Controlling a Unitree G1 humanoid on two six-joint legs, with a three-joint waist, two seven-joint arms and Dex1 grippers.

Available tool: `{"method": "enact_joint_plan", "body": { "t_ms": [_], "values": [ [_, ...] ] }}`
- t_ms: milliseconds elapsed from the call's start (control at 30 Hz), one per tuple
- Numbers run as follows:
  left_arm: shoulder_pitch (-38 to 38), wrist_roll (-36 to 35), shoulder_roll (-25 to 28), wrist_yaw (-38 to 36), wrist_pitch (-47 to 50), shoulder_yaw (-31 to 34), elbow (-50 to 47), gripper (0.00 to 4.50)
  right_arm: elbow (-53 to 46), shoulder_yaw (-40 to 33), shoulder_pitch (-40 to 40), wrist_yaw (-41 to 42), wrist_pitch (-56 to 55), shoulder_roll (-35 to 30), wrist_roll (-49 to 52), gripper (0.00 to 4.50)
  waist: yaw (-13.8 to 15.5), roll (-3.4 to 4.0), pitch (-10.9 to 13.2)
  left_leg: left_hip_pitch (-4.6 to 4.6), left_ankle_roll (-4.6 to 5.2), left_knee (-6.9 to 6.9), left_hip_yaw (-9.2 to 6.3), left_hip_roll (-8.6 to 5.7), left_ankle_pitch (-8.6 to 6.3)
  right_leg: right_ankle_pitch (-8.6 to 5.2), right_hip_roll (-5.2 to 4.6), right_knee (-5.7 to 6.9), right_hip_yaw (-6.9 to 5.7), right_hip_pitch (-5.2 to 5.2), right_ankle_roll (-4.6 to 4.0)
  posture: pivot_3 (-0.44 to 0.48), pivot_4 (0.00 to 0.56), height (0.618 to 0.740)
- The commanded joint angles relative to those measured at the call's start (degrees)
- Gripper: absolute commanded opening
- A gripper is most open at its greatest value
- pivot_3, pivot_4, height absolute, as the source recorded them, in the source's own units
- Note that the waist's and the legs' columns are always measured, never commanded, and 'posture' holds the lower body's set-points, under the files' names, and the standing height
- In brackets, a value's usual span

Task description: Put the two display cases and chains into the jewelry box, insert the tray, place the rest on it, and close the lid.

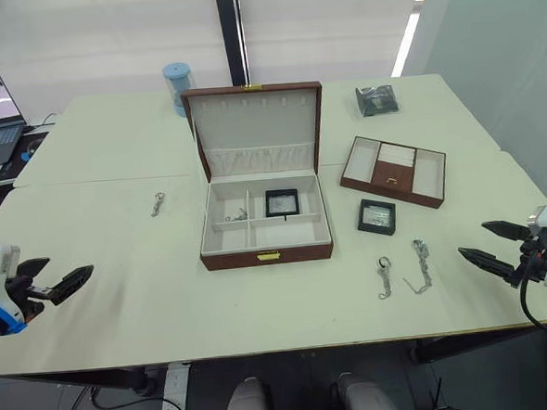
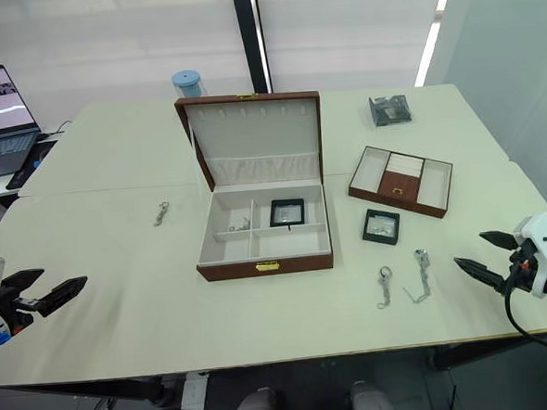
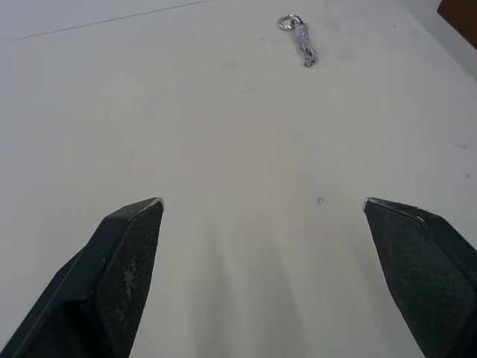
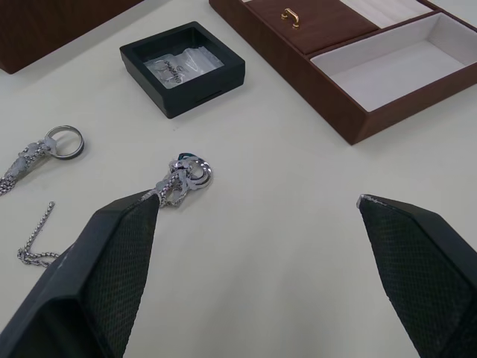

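Jewelry box (image 1: 267,255) lid up for loading, one display case (image 1: 282,202) inside, second case (image 1: 376,215) right of it; both grippers (image 1: 60,285) (image 1: 491,245) apart, empty.

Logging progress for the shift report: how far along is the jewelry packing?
Done: one case and a chain lie in the open box. In hand: nothing; both pincers, left and right, are open. Left: second case, three chains on the table, tray, lid.
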Motion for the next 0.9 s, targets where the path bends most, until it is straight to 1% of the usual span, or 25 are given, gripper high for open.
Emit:
{"method": "enact_joint_plan", "body": {
  "t_ms": [33,267,400,500,667,767,900],
  "values": [
    [-1.8,-0.5,-1.6,2.4,-0.6,0.7,-0.8,4.45,-4.1,-1.8,0.0,-0.5,0.4,0.2,1.4,4.50,0.0,0.00,0.0,0.00,0.00,0.00,-0.01,0.00,0.00,0.00,0.00,0.00,-0.01,0.00,0.00,0.000,0.150,0.740],
    [-5.3,0.3,-6.0,6.7,-2.2,-1.5,-2.3,4.45,-13.9,1.6,-1.7,-2.2,4.4,4.1,5.2,4.50,0.0,-0.01,0.0,0.00,0.00,0.00,-0.03,0.00,0.00,0.00,0.01,0.01,-0.01,0.02,0.00,0.000,0.150,0.740],
    [-8.4,0.4,-9.3,10.6,-2.9,-2.8,-3.0,4.45,-20.7,6.9,-4.4,-4.1,6.7,7.9,6.4,4.50,-0.1,-0.02,0.0,0.01,-0.01,0.01,-0.08,0.01,0.01,0.01,0.02,0.03,-0.05,0.03,0.00,0.000,0.150,0.740],
    [-12.4,1.6,-13.9,16.9,-4.1,-4.4,-3.0,4.45,-24.9,12.2,-6.8,-5.5,7.6,11.4,6.3,4.50,0.0,-0.04,0.0,-0.01,-0.01,0.03,-0.11,-0.01,0.01,0.01,0.02,0.04,-0.07,0.04,0.01,0.000,0.150,0.740],
    [-17.6,4.4,-19.9,23.7,-5.5,-8.9,-2.2,4.45,-27.9,17.8,-10.2,-8.1,8.9,15.8,5.5,4.50,0.2,-0.15,-0.1,-0.07,-0.01,0.08,-0.13,-0.08,0.01,0.04,-0.01,0.02,-0.08,0.04,0.07,0.000,0.150,0.740],
    [-20.4,5.6,-22.2,25.6,-6.5,-11.0,0.0,4.45,-27.9,20.3,-11.4,-9.2,8.5,17.2,4.1,4.50,0.2,-0.18,-0.1,-0.07,-0.01,0.12,-0.17,-0.07,0.01,0.05,-0.01,0.03,-0.11,0.06,0.07,0.000,0.150,0.740],
    [-25.4,7.7,-23.3,27.7,-9.1,-12.9,6.9,4.45,-27.6,22.7,-12.5,-10.6,8.1,18.9,2.6,4.50,0.2,-0.18,-0.1,-0.05,-0.01,0.12,-0.18,-0.07,0.01,0.05,0.02,0.05,-0.11,0.07,0.07,0.000,0.150,0.740]
  ]
}}
